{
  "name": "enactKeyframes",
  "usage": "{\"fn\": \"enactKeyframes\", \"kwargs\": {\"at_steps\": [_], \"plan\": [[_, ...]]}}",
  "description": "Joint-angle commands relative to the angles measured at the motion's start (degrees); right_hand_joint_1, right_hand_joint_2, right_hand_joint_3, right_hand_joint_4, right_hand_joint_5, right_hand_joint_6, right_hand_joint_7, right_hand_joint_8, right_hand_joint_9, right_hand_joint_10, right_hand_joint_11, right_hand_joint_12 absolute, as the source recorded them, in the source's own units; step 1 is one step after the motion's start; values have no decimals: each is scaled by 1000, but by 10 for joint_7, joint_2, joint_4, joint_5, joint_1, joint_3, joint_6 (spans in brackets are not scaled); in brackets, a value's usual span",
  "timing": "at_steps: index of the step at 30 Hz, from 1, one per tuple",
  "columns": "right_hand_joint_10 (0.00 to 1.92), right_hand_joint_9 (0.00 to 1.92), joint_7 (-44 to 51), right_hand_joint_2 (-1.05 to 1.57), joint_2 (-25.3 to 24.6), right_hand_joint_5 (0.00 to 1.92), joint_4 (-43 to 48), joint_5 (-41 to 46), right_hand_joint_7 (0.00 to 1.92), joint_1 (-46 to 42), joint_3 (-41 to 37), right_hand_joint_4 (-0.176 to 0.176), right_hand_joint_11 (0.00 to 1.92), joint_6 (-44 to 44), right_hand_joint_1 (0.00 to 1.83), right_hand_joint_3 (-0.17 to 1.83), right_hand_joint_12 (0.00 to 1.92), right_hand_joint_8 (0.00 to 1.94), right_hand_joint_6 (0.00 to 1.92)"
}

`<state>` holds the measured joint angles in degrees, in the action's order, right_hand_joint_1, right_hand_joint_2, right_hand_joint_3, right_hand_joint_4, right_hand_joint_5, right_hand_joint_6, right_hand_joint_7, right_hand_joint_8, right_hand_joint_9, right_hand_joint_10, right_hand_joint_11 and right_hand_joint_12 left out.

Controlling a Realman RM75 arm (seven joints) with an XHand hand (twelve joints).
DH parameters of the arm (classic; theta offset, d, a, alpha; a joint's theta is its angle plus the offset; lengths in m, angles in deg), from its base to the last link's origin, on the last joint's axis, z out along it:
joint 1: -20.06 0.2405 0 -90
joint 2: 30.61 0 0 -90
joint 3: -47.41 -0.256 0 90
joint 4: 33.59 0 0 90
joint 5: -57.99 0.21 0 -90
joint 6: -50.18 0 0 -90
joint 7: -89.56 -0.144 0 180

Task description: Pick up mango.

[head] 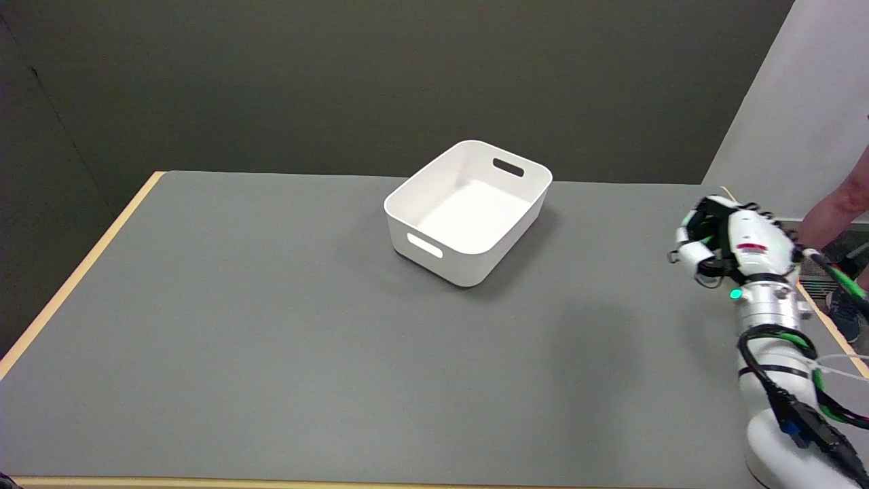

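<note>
- Grey bench (285,326), wood-edged, under dark far wall.
- White bin (468,210) with slot handles, centre-far.
- Right robot hand (733,241) raised at right edge, fingers curled; grip impossible to tell.
- Mango hidden behind robot hand.

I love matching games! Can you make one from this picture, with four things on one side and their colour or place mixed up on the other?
Things:
1. tub
2. table
3. robot hand
4. wrist light

Colour or place:
A. glowing green
B. grey on top
C. white, with handle slots
D. over the table's edge at the picture's right

Pairs: 1-C, 2-B, 3-D, 4-A
</note>
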<state>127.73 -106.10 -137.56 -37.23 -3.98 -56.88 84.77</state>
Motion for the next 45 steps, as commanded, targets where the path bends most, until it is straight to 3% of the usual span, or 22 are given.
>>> {"fn": "enactKeyframes", "kwargs": {"at_steps": [1, 6, 9, 11, 13, 15, 17, 20, 25, 28, 30, 35, 45], "plan": [[993, 417, 24, 726, -37, 277, 11, -15, 415, -12, -150, 24, 199, -35, 738, 943, 1564, 576, 730], [791, 207, 24, 666, -38, 174, 21, -15, 247, 10, -198, -28, 158, -104, 621, 916, 1361, 369, 396], [678, 47, 24, 602, -35, 68, 31, -20, 85, 31, -214, -93, 86, -144, 553, 889, 1304, 292, 319], [518, -1, 24, 583, -33, 13, 41, -31, 0, 45, -220, -116, 3, -161, 506, 867, 1178, 228, 239], [389, -1, 24, 521, -29, 50, 52, -41, 16, 57, -223, -128, 66, -176, 626, 922, 951, 84, 110], [315, -1, 24, 518, -20, 47, 70, -55, 22, 76, -228, -132, 10, -198, 638, 917, 890, 14, 16], [321, -1, 24, 543, -10, 19, 88, -62, 1, 92, -228, -131, 0, -211, 471, 878, 1009, 89, 122], [305, -1, 24, 511, 3, 44, 110, -65, 18, 111, -227, -135, 16, -230, 649, 918, 872, 2, 18], [303, -1, 24, 526, 16, 48, 141, -90, 24, 129, -225, -125, 21, -254, 636, 927, 888, -1, 29], [439, 2, 24, 540, 22, 67, 154, -101, 49, 133, -231, -113, 54, -266, 571, 935, 965, 166, 159], [552, -1, 24, 548, 30, 46, 170, -106, 40, 134, -238, -107, -1, -275, 417, 891, 1096, 227, 201], [743, 35, 24, 606, 58, 49, 236, -108, 129, 142, -247, -105, -1, -288, 454, 799, 1208, 307, 303], [814, 143, 24, 621, 110, 118, 350, -102, 220, 148, -251, -110, 52, -285, 491, 819, 1262, 368, 342]]}}
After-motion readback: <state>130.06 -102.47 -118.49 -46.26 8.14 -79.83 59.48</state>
